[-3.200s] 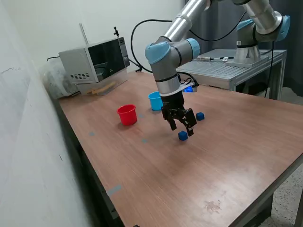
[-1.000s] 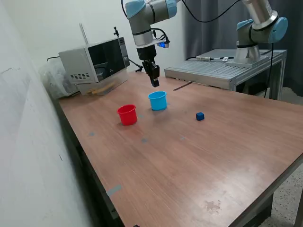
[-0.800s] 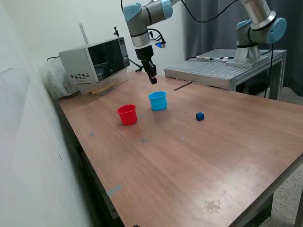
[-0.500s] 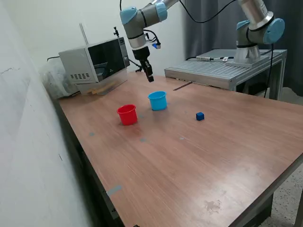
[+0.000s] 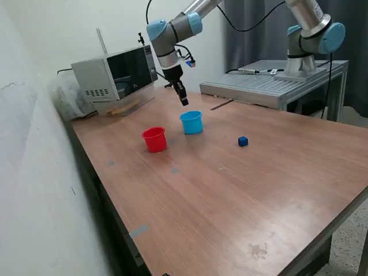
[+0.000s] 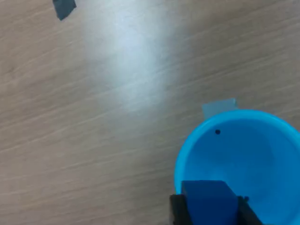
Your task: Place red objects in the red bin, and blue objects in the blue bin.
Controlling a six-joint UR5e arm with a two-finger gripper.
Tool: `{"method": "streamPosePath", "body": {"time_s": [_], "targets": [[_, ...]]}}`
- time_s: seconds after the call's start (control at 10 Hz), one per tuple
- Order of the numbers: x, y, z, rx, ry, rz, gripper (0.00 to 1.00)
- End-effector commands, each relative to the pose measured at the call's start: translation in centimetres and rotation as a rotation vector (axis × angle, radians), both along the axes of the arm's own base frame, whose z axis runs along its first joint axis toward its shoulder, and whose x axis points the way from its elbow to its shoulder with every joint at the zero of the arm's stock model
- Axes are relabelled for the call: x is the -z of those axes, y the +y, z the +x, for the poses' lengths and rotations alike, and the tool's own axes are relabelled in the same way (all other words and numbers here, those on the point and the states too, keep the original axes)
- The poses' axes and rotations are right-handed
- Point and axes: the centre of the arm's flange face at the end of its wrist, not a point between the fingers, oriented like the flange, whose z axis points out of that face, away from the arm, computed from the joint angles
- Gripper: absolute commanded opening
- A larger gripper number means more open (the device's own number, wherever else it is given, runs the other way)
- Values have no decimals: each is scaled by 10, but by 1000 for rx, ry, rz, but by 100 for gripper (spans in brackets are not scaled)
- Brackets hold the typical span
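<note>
exterior: your gripper (image 5: pixel 183 101) hangs above and just behind blue bin (image 5: pixel 191 122), red bin (image 5: pixel 154 140) beside it, second blue cube (image 5: pixel 243 141) well apart on table (image 5: pixel 241 190) | wrist: fingers clamped on blue cube (image 6: pixel 209 202), cup mouth just beside/below, shift over before release

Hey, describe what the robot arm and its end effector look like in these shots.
The arm is silver tubular metal with light blue plastic caps at the joints. A black cable loops off it near the wrist, where a small blue light shows. The end effector is narrow and black; the wrist view shows its dark fingertips.
</note>
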Motion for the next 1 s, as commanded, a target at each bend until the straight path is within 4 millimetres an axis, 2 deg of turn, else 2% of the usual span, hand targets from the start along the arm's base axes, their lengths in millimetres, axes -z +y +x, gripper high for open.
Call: {"method": "streamPosePath", "body": {"time_s": [0.0,0.1,0.3,0.5,0.6,0.7,0.9], "targets": [[3,-4,0,-7,2,-3,0],[5,-5,1,-14,1,-6,100],[9,-8,3,-15,-3,-27,100],[9,-22,2,-34,-3,-34,100],[9,-36,1,-56,-5,-34,100],[9,-67,1,-100,-10,-34,100],[-6,-126,5,-173,9,-36,100]]}}
